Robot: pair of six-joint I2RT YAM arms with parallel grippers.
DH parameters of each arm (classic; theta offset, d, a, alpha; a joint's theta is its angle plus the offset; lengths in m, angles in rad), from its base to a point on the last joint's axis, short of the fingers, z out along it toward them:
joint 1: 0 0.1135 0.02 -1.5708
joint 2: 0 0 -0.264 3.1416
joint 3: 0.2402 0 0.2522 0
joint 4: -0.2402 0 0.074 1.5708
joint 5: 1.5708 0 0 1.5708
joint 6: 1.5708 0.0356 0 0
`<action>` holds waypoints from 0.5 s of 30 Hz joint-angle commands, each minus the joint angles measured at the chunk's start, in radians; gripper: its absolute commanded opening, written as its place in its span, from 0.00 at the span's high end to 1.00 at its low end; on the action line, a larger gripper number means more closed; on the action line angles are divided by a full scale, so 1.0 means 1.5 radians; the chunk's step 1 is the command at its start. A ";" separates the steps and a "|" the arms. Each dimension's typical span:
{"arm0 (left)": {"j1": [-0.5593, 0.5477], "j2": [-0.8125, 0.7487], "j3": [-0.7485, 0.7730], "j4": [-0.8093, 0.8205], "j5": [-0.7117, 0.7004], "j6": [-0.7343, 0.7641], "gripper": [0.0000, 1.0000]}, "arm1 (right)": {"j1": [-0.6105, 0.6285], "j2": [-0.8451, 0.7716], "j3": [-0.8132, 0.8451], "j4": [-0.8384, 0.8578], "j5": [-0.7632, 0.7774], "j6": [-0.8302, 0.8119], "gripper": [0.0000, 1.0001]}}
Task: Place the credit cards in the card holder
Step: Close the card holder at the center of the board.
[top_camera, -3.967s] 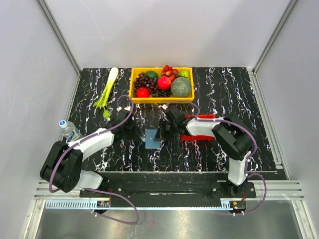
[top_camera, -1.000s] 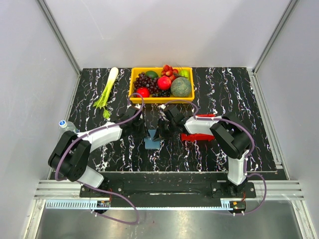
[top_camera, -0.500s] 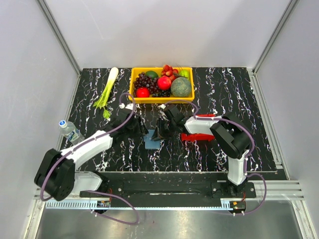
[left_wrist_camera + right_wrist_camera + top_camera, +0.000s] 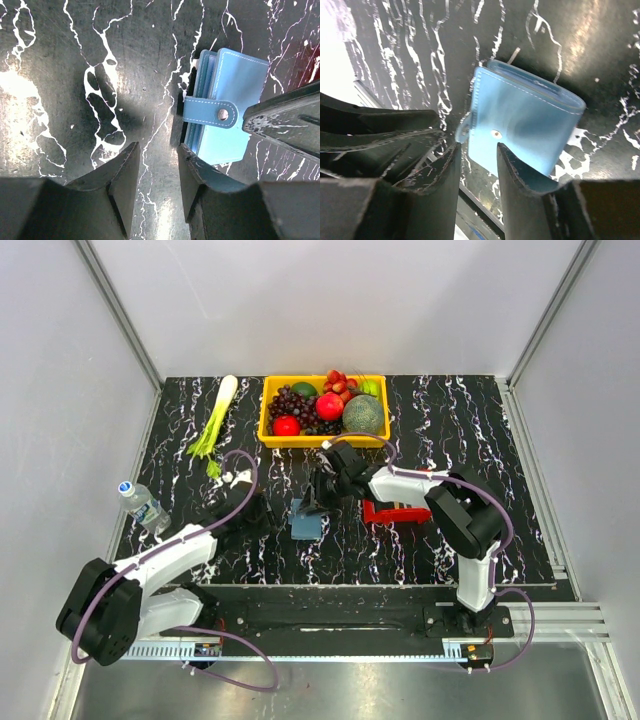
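Note:
The blue card holder [image 4: 305, 521] lies folded shut on the black marbled table, its snap strap [image 4: 210, 111] unfastened and sticking up at the left edge. It also shows in the left wrist view [image 4: 235, 85] and the right wrist view [image 4: 530, 122]. My left gripper [image 4: 262, 514] [image 4: 156, 167] is open and empty, just left of the holder and apart from it. My right gripper [image 4: 314, 502] [image 4: 476, 162] is open and empty, its tips just above the holder's strap edge. No credit cards show. The red tray [image 4: 397, 513] lies right of the holder, mostly under my right arm.
A yellow bin of fruit [image 4: 323, 408] stands at the back centre. A leek [image 4: 213, 420] lies at the back left. A water bottle [image 4: 141, 504] stands at the left table edge.
My left gripper has drawn back from the holder's far-left side, to the left and nearer. My right arm has shifted slightly towards the back. The holder has stayed put.

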 commanded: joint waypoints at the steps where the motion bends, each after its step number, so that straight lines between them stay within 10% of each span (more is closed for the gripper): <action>1: 0.010 -0.007 0.010 0.037 -0.018 -0.011 0.60 | -0.002 -0.039 0.054 -0.028 0.026 -0.001 0.59; 15: 0.030 0.012 0.006 0.074 0.022 0.002 0.62 | 0.025 0.002 0.127 -0.100 0.057 -0.023 0.60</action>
